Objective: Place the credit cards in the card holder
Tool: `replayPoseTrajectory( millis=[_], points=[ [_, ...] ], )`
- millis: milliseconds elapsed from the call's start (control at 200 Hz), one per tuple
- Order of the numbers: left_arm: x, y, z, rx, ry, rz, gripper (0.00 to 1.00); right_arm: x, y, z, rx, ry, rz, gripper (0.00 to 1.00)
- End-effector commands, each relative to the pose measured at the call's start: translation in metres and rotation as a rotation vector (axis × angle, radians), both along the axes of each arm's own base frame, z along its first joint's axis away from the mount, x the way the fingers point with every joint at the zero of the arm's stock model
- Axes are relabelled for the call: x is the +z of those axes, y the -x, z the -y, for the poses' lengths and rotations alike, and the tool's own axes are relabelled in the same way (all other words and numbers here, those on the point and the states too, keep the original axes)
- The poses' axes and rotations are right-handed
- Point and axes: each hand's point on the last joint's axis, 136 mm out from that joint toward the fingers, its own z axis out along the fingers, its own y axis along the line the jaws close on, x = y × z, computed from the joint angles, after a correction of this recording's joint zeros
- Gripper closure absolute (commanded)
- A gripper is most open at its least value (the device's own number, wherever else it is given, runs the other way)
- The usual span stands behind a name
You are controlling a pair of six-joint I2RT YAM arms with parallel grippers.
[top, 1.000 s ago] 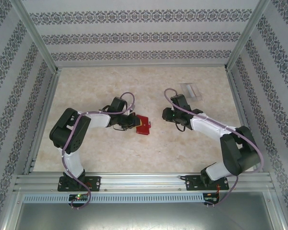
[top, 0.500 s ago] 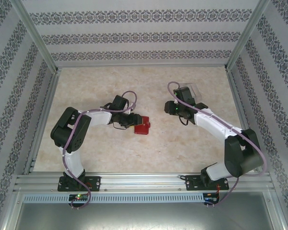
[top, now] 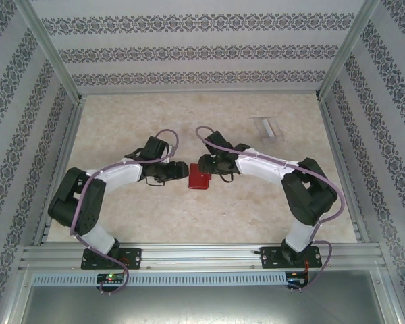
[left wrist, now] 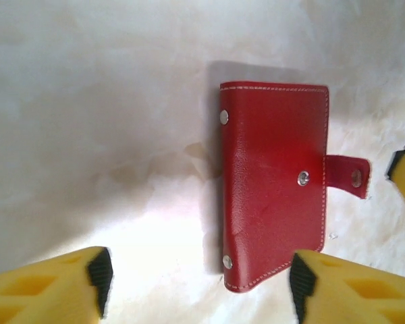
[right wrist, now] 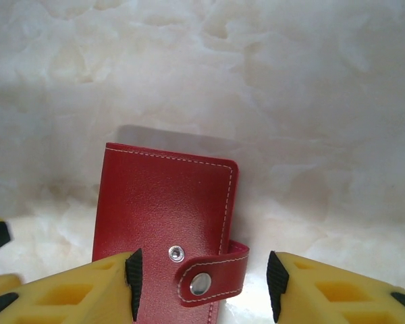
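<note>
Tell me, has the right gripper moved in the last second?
Yes. The right gripper has swung left, away from the credit cards at the back right, and is now over the card holder.

Card holder between left fingers and right fingers, credit cards behind-right.

Prob. lab test cell: alu frame, wallpapered walls, marble-look table
</note>
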Motion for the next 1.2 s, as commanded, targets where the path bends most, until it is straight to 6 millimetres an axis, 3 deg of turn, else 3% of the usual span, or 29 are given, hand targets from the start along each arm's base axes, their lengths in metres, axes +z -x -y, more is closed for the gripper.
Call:
replayPoseTrajectory(
  millis=[0, 25, 160, 275, 510, 630, 699, 974, 1064, 1194],
  points=[
    [0.007, 0.008, -0.018, 0.029, -0.039, 0.029, 0.08, -0.009, 0.005, 0.007, -0.029, 0.116, -0.011, 0.46],
    [0.010, 0.010, -0.018, 0.026, -0.028, 0.050, 0.00, -0.013, 0.006, 0.009, -0.033, 0.129, -0.014, 0.47],
    [0.022, 0.016, -0.020, 0.019, -0.012, 0.099, 0.01, -0.030, 0.006, 0.023, -0.062, 0.176, -0.026, 0.49],
    [0.017, 0.020, -0.017, -0.006, -0.004, 0.080, 0.00, -0.038, 0.007, 0.027, -0.061, 0.190, -0.038, 0.53],
    [0.015, 0.020, -0.004, -0.038, -0.017, 0.077, 0.00, -0.042, 0.010, 0.033, -0.081, 0.173, -0.051, 0.72],
    [0.015, 0.019, 0.009, -0.072, -0.037, 0.078, 0.04, -0.043, 0.008, 0.030, -0.092, 0.098, -0.054, 0.87],
    [0.014, 0.018, 0.018, -0.093, -0.042, 0.086, 0.03, -0.038, 0.004, 0.025, -0.079, 0.015, -0.052, 1.00],
    [0.021, 0.005, 0.028, -0.075, 0.031, 0.088, 0.00, 0.029, 0.001, -0.003, 0.034, -0.230, -0.004, 1.00],
    [0.024, 0.000, 0.028, -0.058, 0.062, 0.092, 0.00, 0.031, 0.002, -0.009, 0.047, -0.261, -0.019, 1.00],
    [0.012, -0.008, 0.018, 0.000, 0.116, 0.090, 0.01, 0.025, 0.007, -0.024, 0.075, -0.327, -0.075, 1.00]
  ],
)
